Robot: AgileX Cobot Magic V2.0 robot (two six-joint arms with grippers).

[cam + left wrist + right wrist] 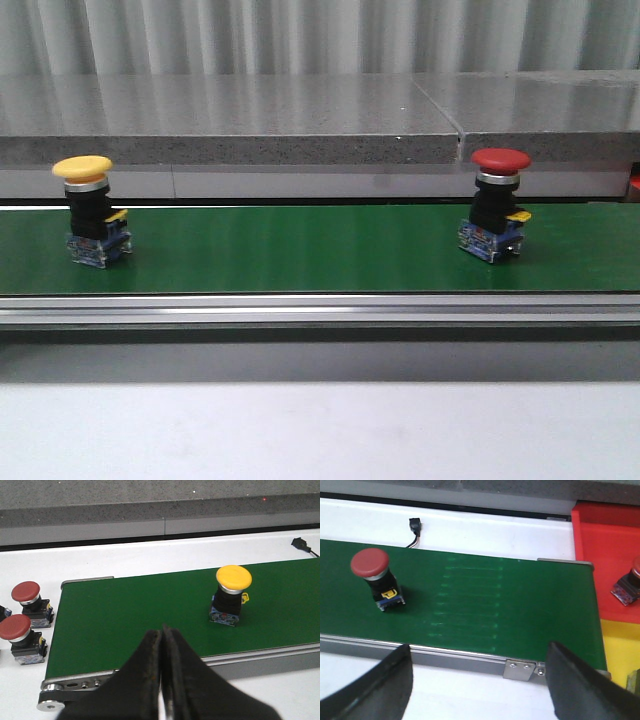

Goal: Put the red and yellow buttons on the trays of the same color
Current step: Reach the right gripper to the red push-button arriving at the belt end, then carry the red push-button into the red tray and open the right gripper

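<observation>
A yellow-capped button (92,211) stands upright on the green belt (300,250) at the left, also in the left wrist view (231,594). A red-capped button (497,205) stands on the belt at the right, also in the right wrist view (376,579). My left gripper (162,632) is shut and empty, above the belt's near edge, short of the yellow button. My right gripper (478,665) is open and empty over the white table beside the belt end. A red tray (610,545) holds another red button (630,586); a yellow tray (620,650) lies next to it.
Two more red buttons (29,603) (20,639) stand on the white table off the belt's left end. A grey stone ledge (250,130) runs behind the belt. A black cable plug (415,527) lies beyond the belt.
</observation>
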